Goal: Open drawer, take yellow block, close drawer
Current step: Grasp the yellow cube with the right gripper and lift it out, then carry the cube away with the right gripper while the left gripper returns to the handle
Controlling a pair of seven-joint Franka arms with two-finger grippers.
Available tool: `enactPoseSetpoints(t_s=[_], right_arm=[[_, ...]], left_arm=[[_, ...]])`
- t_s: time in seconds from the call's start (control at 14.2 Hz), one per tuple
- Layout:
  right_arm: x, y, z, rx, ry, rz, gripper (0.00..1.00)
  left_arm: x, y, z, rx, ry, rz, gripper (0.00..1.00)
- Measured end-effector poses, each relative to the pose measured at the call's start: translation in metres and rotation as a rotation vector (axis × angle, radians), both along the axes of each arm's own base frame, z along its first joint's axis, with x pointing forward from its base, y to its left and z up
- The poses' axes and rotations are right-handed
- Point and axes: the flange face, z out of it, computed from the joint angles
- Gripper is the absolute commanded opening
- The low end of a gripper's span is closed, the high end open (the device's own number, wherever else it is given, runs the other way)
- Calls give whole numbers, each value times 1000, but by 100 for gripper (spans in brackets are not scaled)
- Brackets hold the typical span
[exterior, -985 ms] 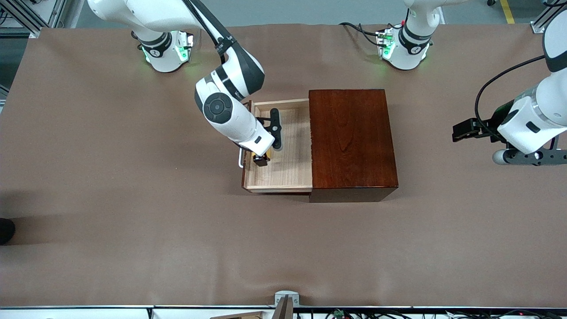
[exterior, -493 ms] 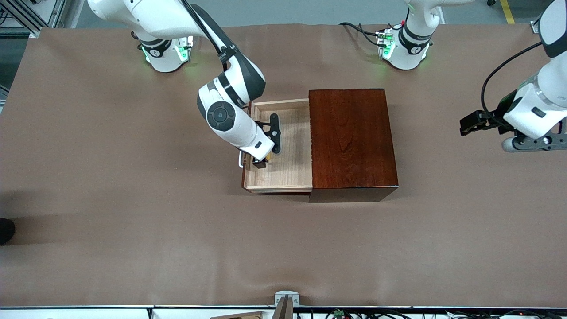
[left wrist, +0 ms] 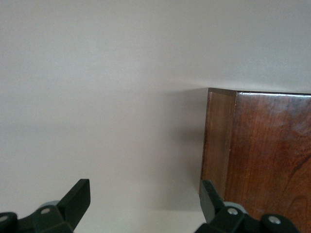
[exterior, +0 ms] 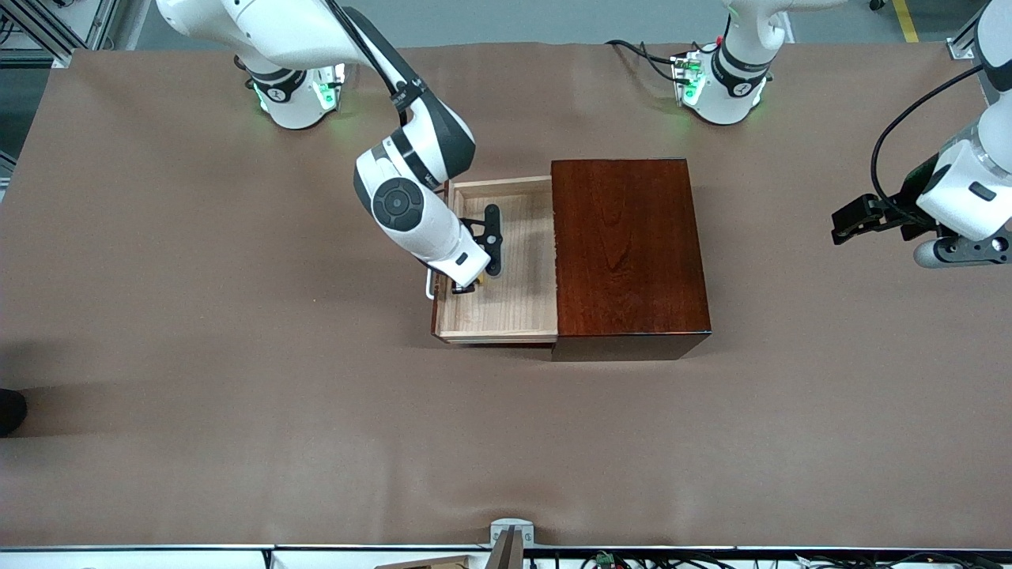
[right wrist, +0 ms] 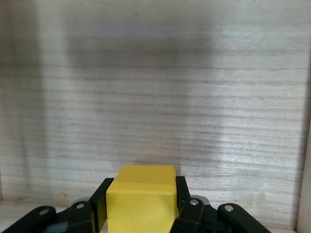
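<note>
Drawer: pale unfinished wood, fine straight grain; white bar handle.
Box: glossy dark reddish-brown, darker wavy grain.
Yellow block: plain bright yellow.
Table cover: uniform matte brown.
Arms: white shells, dark grey joints; black grippers.
Bases: green lights.

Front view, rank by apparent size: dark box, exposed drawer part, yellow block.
1. dark box
2. exposed part of the drawer
3. yellow block, a sliver showing in the right end effector, which is down in the drawer.
</note>
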Motion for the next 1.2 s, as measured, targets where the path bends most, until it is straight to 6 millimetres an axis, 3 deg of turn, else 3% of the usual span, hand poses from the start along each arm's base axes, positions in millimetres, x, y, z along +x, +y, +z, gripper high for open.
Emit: enactPoseSetpoints(t_s=[0.28, 0.49, 0.63, 0.77, 0.92, 1.2], right_arm=[[-13, 10, 48, -7, 9, -142, 0], [-8, -16, 104, -53, 9, -292, 0], [3, -55, 144, -99, 2, -442, 0], [22, -109, 168, -141, 17, -586, 0], [47, -167, 169, -178, 25, -700, 0], [85, -282, 154, -239, 37, -920, 0]], left_arm=[[0, 1, 1, 0, -1, 3, 100], [0, 1, 1, 0, -1, 2, 100], [0, 1, 1, 0, -2, 2, 100], [0, 1, 2, 0, -4, 2, 100], [0, 1, 4, -1, -7, 2, 100], [0, -10, 6, -2, -12, -16, 100]])
